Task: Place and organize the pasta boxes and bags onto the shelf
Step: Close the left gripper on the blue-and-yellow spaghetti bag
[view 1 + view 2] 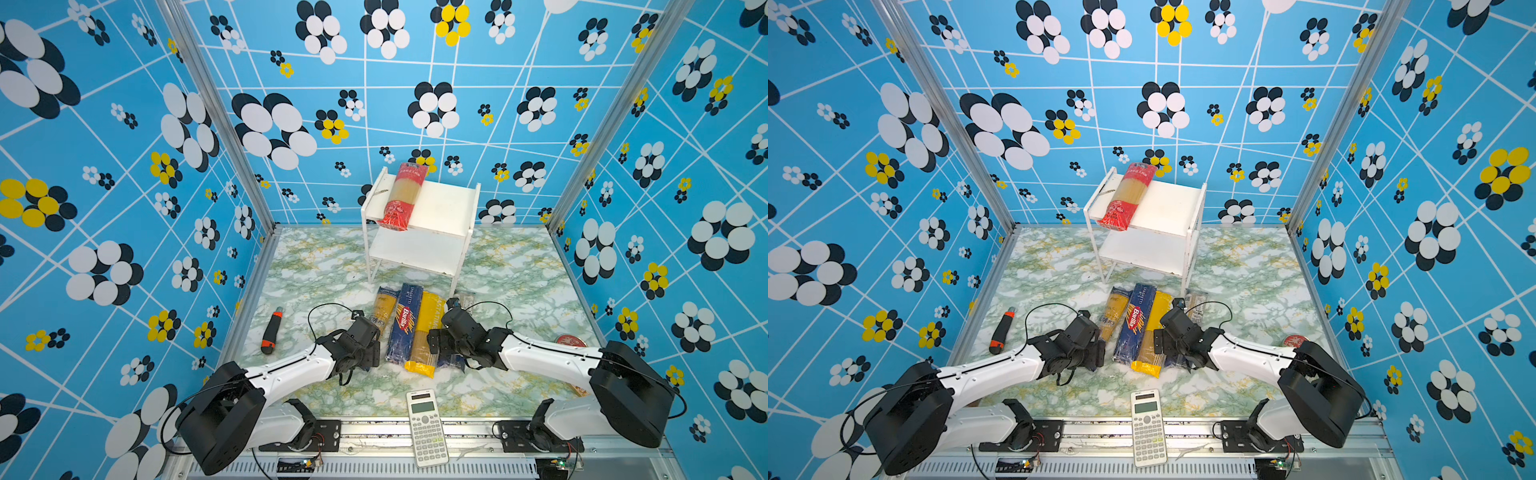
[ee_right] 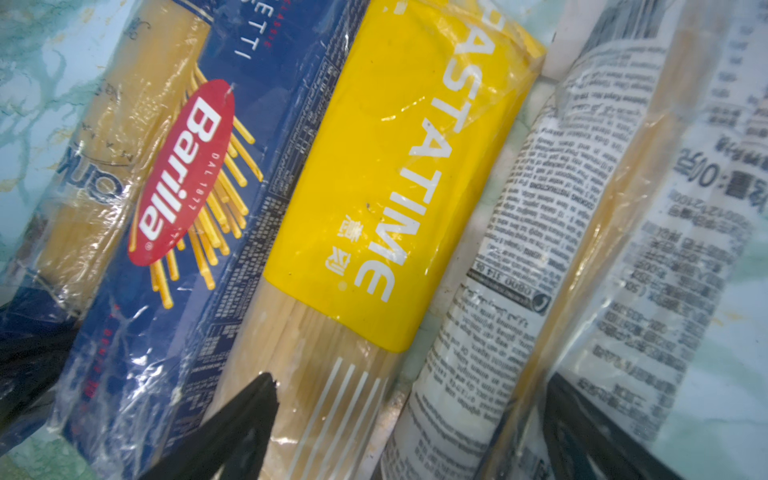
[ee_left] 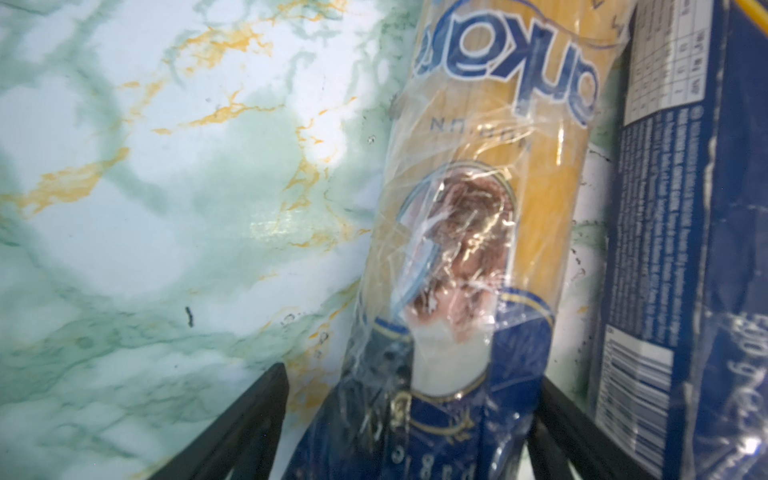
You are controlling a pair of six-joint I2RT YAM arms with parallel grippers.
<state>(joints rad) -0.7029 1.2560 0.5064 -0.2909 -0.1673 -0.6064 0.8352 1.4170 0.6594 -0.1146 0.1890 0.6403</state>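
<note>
The shelf, a small white two-tier rack with raised side panels and thin legs, stands at the back of the marbled surface. On its top board, toward the left panel, lies a red-ended clear bag of spaghetti, its near end overhanging the front edge. Before the shelf, four long packs lie side by side on the surface: a navy-ended clear bag, a dark blue Barilla pack, a yellow bag and a second clear bag. This last one is largely hidden under the right arm in both top views, while the right wrist view shows its black-on-white print. The left wrist view shows the left hand spread astride the first bag's navy end, one finger clear of the film. The right hand is spread wide over the yellow bag and the printed bag, pinching nothing. Only the top views show the shelf, a white calculator at the front edge and a black-and-orange utility knife left of the left arm.
</note>
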